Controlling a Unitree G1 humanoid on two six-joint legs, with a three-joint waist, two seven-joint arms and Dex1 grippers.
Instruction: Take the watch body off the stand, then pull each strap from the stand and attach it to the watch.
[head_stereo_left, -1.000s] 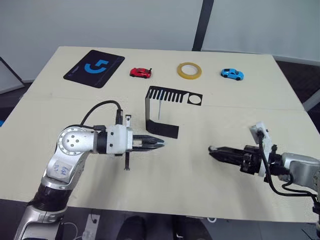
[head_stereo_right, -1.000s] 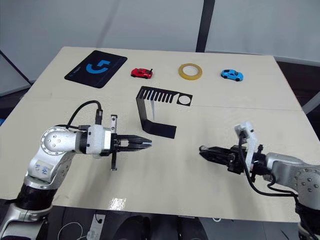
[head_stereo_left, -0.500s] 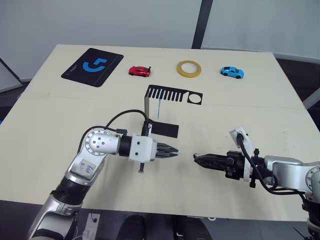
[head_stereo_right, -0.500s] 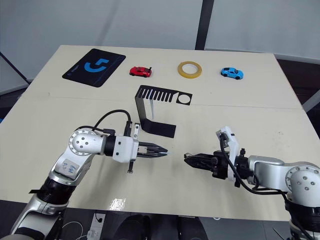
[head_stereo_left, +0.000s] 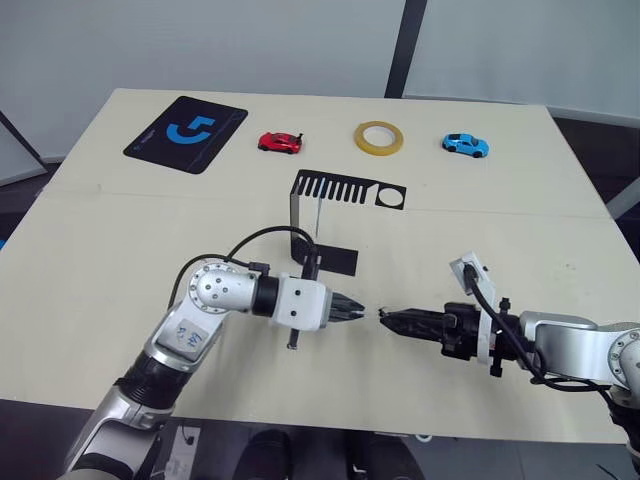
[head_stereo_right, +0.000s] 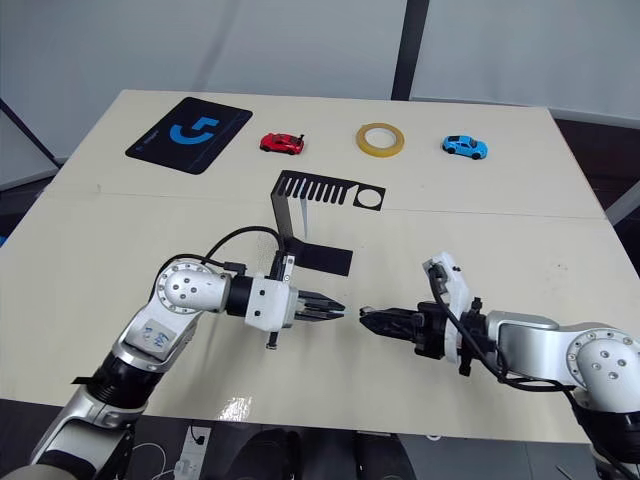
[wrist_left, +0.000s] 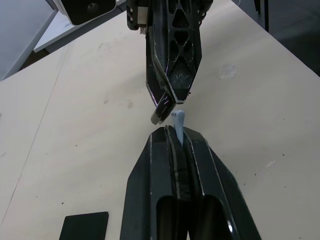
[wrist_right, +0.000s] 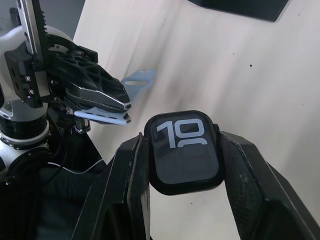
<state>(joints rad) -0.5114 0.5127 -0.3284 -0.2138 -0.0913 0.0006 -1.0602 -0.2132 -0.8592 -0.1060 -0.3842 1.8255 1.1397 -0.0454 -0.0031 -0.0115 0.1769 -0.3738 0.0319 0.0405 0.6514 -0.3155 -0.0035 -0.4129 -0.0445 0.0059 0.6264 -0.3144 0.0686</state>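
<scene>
Table (head_stereo_left: 120, 260), pale, rectangular; front half bare apart from the two arms, with open surface to either side of them out to the left and right edges.

Left gripper (head_stereo_left: 358, 311): fingers clamped tight on a strap (wrist_left: 179, 122), whose pale blue tip pokes out past the fingertips. Points toward the right gripper, low over the table near its front middle.

Right gripper (head_stereo_left: 388, 318): fingers closed on the sides of the watch body (wrist_right: 184, 151), dark face with white "10" toward the wrist camera. Faces the left gripper tip to tip.

Gap between the two: very small. In the left wrist view the strap tip lies just beside the edge of the watch body (wrist_left: 163, 111); whether they touch, cannot tell. A second pale blue strap piece with holes (wrist_right: 139, 79) shows by the left gripper in the right wrist view; whether it is loose or held, cannot tell.

Stand (head_stereo_left: 325, 222): upright just behind the left gripper, foot flat on the table, slotted top plate with round hole toward the right. A pale blue strap hangs from a slot toward the left.

Far edge, well apart from the arms, left to right: black mat (head_stereo_left: 186, 133) with blue logo, red toy car (head_stereo_left: 280, 142), yellow tape roll (head_stereo_left: 378, 138), blue toy car (head_stereo_left: 465, 146).
</scene>
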